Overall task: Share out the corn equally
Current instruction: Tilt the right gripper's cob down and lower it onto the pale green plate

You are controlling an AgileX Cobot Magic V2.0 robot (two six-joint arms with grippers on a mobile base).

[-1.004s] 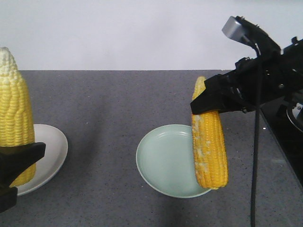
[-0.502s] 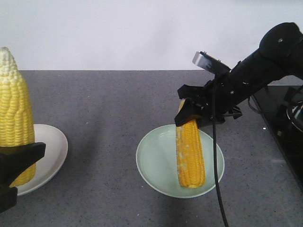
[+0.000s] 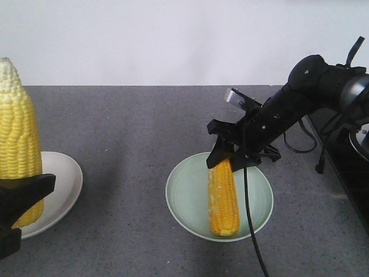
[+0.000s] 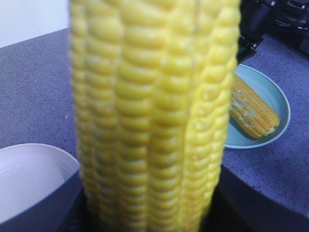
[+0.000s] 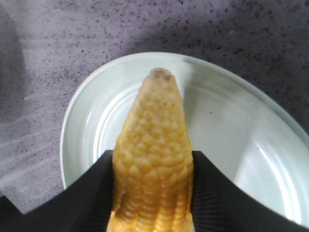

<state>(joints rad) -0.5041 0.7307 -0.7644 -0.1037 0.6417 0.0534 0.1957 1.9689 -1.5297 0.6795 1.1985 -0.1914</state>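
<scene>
Right tool (image 3: 222, 157) closed on corn cob (image 3: 223, 199) over green plate (image 3: 187, 199).

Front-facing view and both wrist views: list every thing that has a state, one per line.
Right pincer: shut on the yellow corn cob over the green plate.
Yellow corn cob over the green plate: gripped at its upper end, lying along the plate.
Pale green round plate: upright, holding that cob.
Left pincer: shut on the pale-tipped yellow corn cob.
Pale-tipped yellow corn cob: held upright, off the plate.
White round plate: upright, no cob lying in it.
</scene>
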